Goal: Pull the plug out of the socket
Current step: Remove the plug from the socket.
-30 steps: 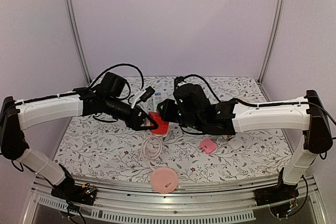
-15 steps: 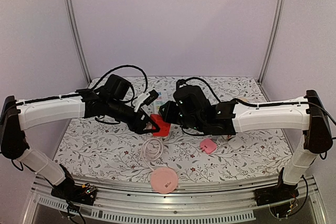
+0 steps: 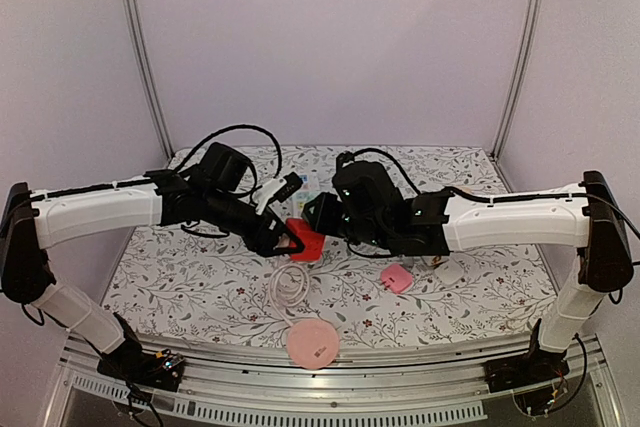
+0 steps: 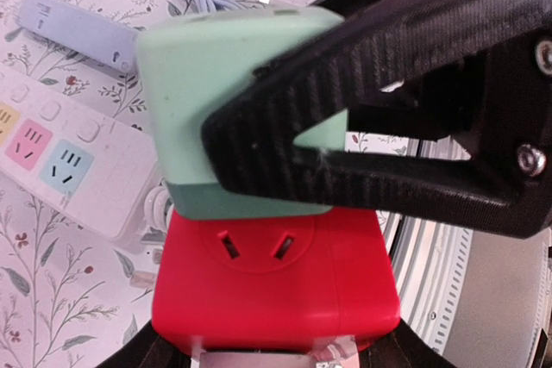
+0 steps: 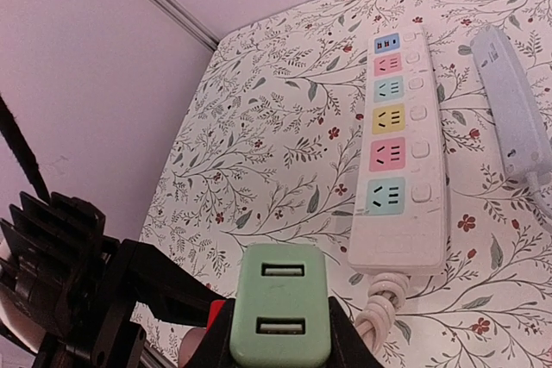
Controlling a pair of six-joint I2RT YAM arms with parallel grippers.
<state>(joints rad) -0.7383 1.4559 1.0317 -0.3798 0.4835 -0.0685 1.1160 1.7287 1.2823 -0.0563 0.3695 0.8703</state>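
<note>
Two arms are meeting above the flowered tabletop [image 3: 180, 277]. The left tool [image 3: 284, 238] is clamping the red socket cube [image 4: 274, 286], its jaws spread just wide enough to span it. The right tool [image 3: 317, 215], jaws drawn narrower, is pinching the green plug [image 4: 216, 66] by two flat sides. The plug is sitting flush on the cube's top face, apparently fully seated, and both appear to be held clear of the tabletop. Both are looking like light, rigid, smooth-moulded plastic, hard enough to grip firmly yet slick enough to slip. The flat side faces are therefore offering the best hold, and a straight pull along the pins is likely to end in a stiff, sudden release. Two USB ports are showing on the plug's end. No brand or lettering is readable anywhere, including on the white power strip [image 5: 398, 152] lying below.
</note>
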